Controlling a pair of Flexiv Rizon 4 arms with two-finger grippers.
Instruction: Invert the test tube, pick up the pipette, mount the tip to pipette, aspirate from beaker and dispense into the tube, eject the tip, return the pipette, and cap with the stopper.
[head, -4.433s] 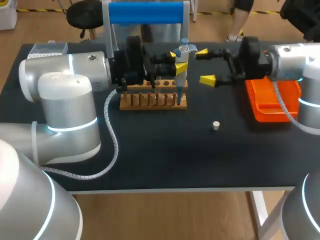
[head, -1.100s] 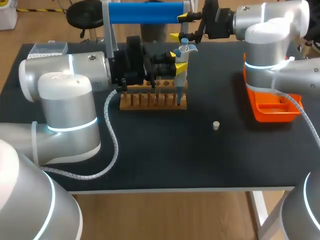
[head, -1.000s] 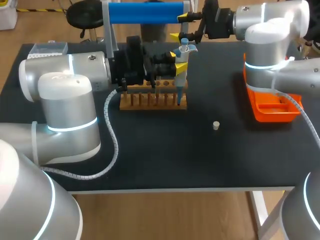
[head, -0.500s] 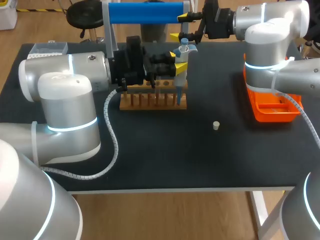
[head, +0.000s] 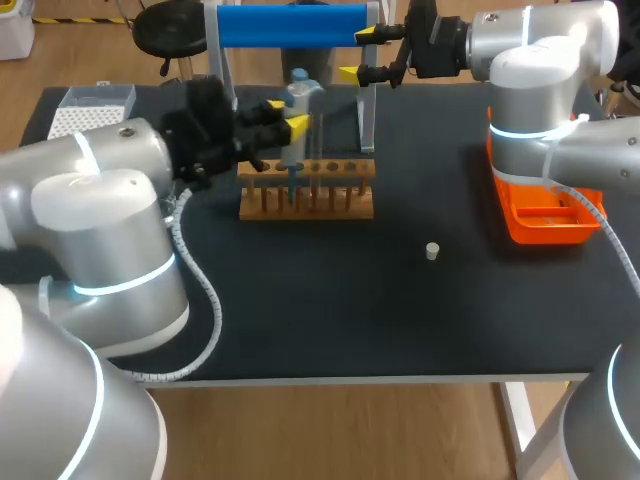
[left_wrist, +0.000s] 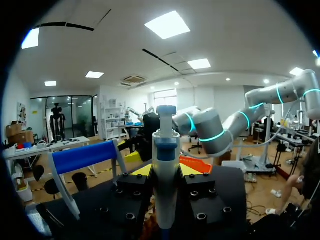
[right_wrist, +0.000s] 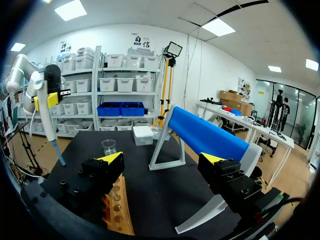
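Left gripper (head: 288, 118) clamped on the mid-barrel of the grey-and-blue plastic pipette (head: 300, 90), held upright with its nose over the brown wooden tube rack (head: 305, 203). Right gripper (head: 360, 53) wide open, empty, 1 o'clock from rack. Small white stopper (head: 432, 251) at 4 o'clock on black tabletop (head: 400, 310). Pipette likely light, rigid and smooth. Barrel grip looks sound, plunger left free. Legible Chinese writing on the wall.

A big flat black table (head: 400, 320) is standing on a brown wooden floor (head: 330, 430). Bright square ceiling lights (left_wrist: 169, 25) are shining down, and plain white walls (right_wrist: 215, 75) are closing in the room.
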